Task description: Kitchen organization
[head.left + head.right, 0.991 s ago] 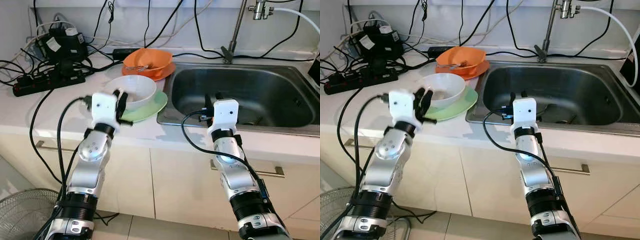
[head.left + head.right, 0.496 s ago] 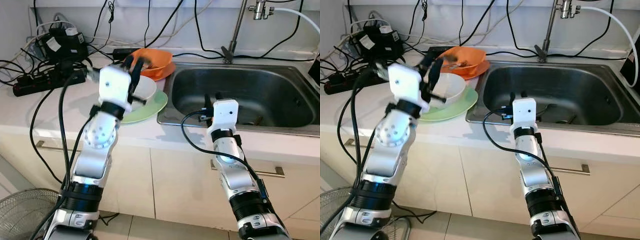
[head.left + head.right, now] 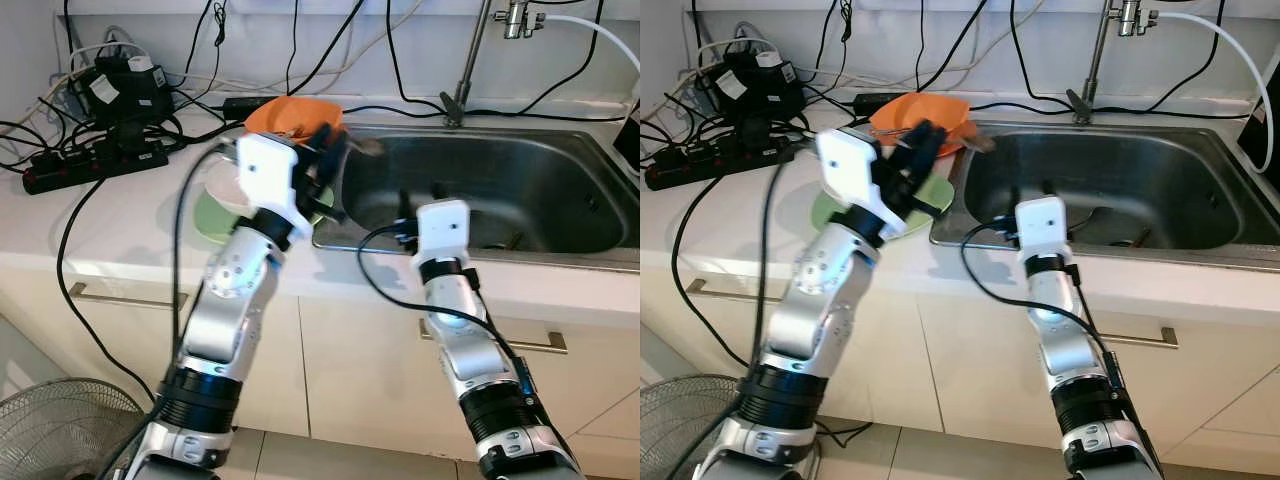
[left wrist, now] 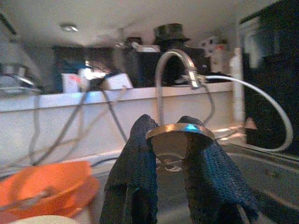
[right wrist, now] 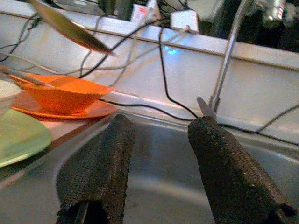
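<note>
My left gripper (image 3: 328, 152) is raised over the counter at the sink's left rim, shut on a metal spoon (image 3: 364, 147) whose end pokes out over the basin. In the left wrist view the spoon (image 4: 180, 135) sits pinched between the black fingers (image 4: 135, 168). Behind that arm a white bowl (image 3: 222, 182) rests on a green plate (image 3: 206, 217), both partly hidden. An orange bowl (image 3: 292, 112) on an orange plate stands further back. My right gripper (image 3: 420, 196) hovers open at the sink's front edge, its fingers (image 5: 219, 158) holding nothing.
The steel sink (image 3: 560, 200) lies to the right with a tap (image 3: 470, 60) behind it. Power strips, adapters and tangled black cables (image 3: 110, 120) crowd the counter's back left. A fan (image 3: 60, 430) stands on the floor at lower left.
My left arm rose from the white bowl and swung right toward the sink, carrying the spoon. The right arm stayed almost still.
</note>
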Tool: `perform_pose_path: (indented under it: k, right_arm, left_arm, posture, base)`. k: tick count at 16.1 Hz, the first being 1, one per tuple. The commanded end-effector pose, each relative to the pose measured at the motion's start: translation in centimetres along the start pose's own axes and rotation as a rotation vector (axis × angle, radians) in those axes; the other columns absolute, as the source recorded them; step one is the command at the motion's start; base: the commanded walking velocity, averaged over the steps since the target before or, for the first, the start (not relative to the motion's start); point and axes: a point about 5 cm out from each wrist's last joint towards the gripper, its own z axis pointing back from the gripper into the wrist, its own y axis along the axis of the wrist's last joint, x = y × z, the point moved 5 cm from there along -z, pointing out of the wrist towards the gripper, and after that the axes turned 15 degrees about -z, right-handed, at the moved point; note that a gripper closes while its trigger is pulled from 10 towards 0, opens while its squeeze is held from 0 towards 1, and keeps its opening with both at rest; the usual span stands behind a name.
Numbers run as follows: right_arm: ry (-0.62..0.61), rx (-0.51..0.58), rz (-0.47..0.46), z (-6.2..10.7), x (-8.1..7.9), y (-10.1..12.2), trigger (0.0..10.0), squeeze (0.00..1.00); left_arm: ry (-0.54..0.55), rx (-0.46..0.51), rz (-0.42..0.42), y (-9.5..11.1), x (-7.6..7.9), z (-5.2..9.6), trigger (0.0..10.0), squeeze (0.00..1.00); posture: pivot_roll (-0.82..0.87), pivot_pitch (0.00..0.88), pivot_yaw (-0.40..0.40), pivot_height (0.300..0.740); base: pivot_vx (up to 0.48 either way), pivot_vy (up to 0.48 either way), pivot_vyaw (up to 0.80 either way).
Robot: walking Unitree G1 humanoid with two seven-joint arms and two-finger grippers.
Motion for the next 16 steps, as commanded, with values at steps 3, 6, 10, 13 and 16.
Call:
perform_pose_path:
  k: [3, 6, 10, 13, 16]
  right_arm:
    - [0.064, 0.027, 0.051, 0.1, -1.4, 0.4, 10.0, 0.0]
    - [0.08, 0.037, 0.058, 0.0, -2.0, 0.6, 10.0, 0.0]
    - [0.08, 0.049, 0.061, -0.1, -2.1, 0.9, 10.0, 0.0]
    - [0.08, 0.052, 0.06, -0.1, -2.2, 1.0, 10.0, 0.0]
    - [0.08, 0.052, 0.06, -0.1, -2.2, 1.0, 10.0, 0.0]
  left_arm:
    - [-0.058, 0.0, 0.047, 0.1, 1.3, 0.2, 10.0, 0.0]
    - [-0.085, -0.014, 0.067, -0.2, 1.9, 0.3, 10.0, 0.0]
    - [-0.137, -0.045, 0.087, -0.8, 2.8, 0.6, 10.0, 0.0]
    - [-0.151, -0.055, 0.09, -1.0, 3.0, 0.7, 10.0, 0.0]
    - [-0.151, -0.055, 0.09, -1.0, 3.0, 0.7, 10.0, 0.0]
  posture:
    - [0.03, 0.0, 0.074, 0.74]
    - [0.03, 0.0, 0.076, 0.74]
    - [0.03, 0.0, 0.078, 0.74]
    - [0.03, 0.0, 0.079, 0.74]
    - [0.03, 0.0, 0.079, 0.74]
  base:
    - [0.0, 0.0, 0.0]
    - [0.0, 0.0, 0.0]
    - [0.0, 0.0, 0.0]
    - [0.0, 0.0, 0.0]
    - [0.0, 0.0, 0.0]
